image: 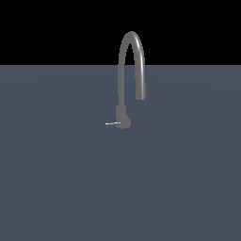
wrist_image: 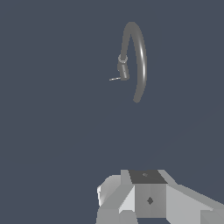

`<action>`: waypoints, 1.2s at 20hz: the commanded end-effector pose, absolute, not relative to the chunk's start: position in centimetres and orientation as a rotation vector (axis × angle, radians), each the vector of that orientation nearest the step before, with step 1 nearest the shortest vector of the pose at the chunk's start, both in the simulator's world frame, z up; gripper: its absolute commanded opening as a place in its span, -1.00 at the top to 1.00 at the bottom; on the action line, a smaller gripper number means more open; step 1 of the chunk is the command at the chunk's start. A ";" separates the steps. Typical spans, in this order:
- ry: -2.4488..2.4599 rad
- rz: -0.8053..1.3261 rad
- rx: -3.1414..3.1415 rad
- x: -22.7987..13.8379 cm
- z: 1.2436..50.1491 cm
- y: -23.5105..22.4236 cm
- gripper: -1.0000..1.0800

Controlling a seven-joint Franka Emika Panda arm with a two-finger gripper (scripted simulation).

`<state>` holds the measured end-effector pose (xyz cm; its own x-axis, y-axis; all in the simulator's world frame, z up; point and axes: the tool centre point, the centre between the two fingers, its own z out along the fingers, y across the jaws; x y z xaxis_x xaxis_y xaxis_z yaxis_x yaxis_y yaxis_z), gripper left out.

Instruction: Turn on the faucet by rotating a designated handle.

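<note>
The dark-grey faucet (image: pixel 126 70) stands on the flat grey-blue surface, its tall arched spout ending in an outlet (image: pixel 140 94) on the exterior view's right. The handle (image: pixel 112 124), a thin pale rod, sticks out of the thick base (image: pixel 123 118) toward the exterior view's left. The wrist view looks down on the faucet (wrist_image: pixel 139 57) and its handle (wrist_image: pixel 114 79) from a distance. Only grey and dark blocks of my gripper (wrist_image: pixel 148 188) show at that picture's edge, well apart from the faucet. How its fingers stand is unclear, and nothing shows held in it. No arm appears in the exterior view.
A plain grey-blue surface (image: pixel 61 179) stretches all around the faucet, with black background behind it. No other object shows.
</note>
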<state>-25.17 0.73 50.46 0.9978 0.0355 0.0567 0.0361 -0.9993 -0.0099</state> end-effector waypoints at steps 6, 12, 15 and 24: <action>-0.016 -0.084 -3.105 -24.8 50.1 0.5 1.00; 0.127 -0.065 -3.013 -23.3 48.7 -0.5 1.00; 0.229 -0.052 -2.939 -22.2 47.6 -1.3 1.00; 0.585 -0.006 -2.625 -18.8 42.7 -4.0 1.00</action>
